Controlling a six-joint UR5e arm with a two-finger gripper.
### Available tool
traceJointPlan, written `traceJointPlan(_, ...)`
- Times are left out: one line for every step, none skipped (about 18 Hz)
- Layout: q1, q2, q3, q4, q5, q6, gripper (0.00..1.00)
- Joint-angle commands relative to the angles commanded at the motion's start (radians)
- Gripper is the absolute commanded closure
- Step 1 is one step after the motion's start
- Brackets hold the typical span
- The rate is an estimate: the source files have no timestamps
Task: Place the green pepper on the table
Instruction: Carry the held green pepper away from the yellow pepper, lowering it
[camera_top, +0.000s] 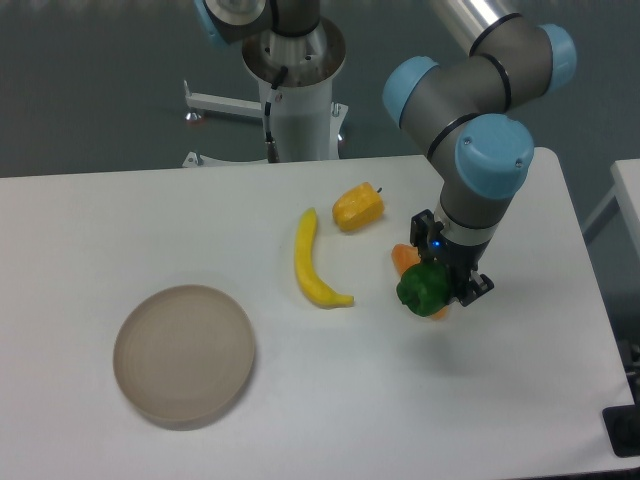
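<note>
Beige round plate nearest the camera, on the left of the white table, bare of any fruit. Farther back and to the right, green pepper pinched in the gripper, dark fingers pressed against its sides, wrist pointing straight down from the grey and blue arm. Held well above the tabletop, with no contact with the surface. Partly covering the orange pepper, which peeks out behind and below it, touching or only overlapping in view, hard to say. To the left of that, yellow banana lying curved on the table, and beyond it the yellow pepper, well apart from the plate. Judged progress: pickup done, carry near its end. Left to do: lowering onto a bare patch clear of the orange pepper, spreading the fingers, lifting away. Main risk: setting down on the orange pepper and rolling.
</note>
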Motion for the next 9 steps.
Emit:
traceJointPlan(0.002, 0.000, 0.000, 0.003, 0.002, 0.005, 1.00)
traceJointPlan(0.000, 0.000, 0.000, 0.012, 0.000, 0.002, 1.00)
traceJointPlan(0.000, -0.002, 0.000, 0.018, -0.003, 0.000, 1.00)
traceJointPlan(-0.003, -0.002, 0.000, 0.020, -0.008, -0.002, 1.00)
traceJointPlan(-0.003, -0.002, 0.000, 0.020, -0.012, -0.006, 1.00)
traceJointPlan(-0.003, -0.003, 0.000, 0.020, -0.020, -0.011, 1.00)
traceJointPlan(-0.005, -0.006, 0.000, 0.021, -0.028, -0.017, 1.00)
traceJointPlan(-0.006, -0.012, -0.002, 0.031, -0.043, -0.031, 1.00)
traceJointPlan(-0.012, -0.023, -0.003, 0.052, -0.058, -0.037, 1.00)
